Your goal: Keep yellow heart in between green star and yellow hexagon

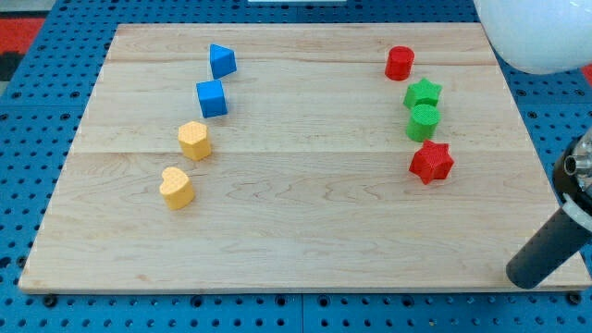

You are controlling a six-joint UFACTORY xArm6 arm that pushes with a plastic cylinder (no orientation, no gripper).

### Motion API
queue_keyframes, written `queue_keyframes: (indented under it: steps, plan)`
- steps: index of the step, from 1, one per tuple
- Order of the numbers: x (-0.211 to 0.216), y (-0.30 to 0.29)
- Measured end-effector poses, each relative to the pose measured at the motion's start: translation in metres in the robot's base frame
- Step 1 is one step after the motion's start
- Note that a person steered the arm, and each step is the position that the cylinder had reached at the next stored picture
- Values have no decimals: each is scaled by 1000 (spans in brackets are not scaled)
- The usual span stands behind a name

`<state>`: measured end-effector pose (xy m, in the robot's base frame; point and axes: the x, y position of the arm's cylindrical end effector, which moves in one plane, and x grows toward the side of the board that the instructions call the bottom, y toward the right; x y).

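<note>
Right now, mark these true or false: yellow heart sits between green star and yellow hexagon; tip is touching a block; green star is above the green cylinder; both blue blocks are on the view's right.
1. Yellow heart block lies between green star block and yellow hexagon block: false, it sits below the hexagon on the view's left.
2. My tip touches a block: false, it is at the wooden board edge, lower right, apart from all.
3. Green star is directly above the green cylinder: true.
4. Blue blocks on the right: false, both upper left.
</note>
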<state>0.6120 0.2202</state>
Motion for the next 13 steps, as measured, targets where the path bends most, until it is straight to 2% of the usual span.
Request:
queue_keyframes:
  steps: [2, 4, 6, 10, 12, 13]
  plan:
    - [-5, -113]
    - [-15, -280]
    - [-46, -297]
    - [-51, -302]
    - [-54, -395]
    - [-97, -402]
